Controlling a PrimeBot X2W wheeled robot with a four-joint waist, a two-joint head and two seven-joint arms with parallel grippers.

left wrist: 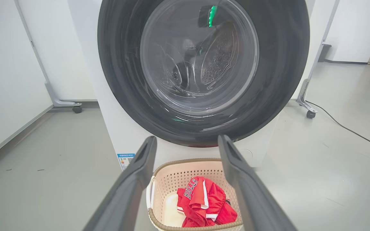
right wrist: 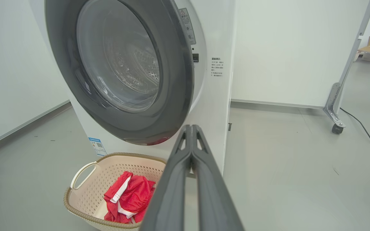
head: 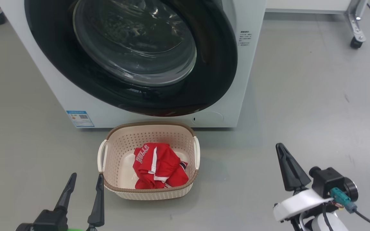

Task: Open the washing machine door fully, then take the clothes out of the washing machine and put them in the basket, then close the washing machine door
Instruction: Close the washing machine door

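Floor (head: 300, 106) flanks basket (head: 124, 141), rim seemingly touching washing machine (head: 56, 93).

White "BULLS" lettering reads clearly on the crumpled red garment with white stripes (head: 157, 165). The blue rectangular label (head: 80, 118) at the lower front corner of the large white boxy washing machine (head: 75, 99) carries a QR code, its print too small to read. The small grey text block (head: 244, 38) and grey warning sticker (right wrist: 187, 25) on the machine's front are illegible.

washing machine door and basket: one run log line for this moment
washing machine door: nearly shut, gap at right edge | clothes: in basket | left pincer: open, empty | right pincer: shut, empty
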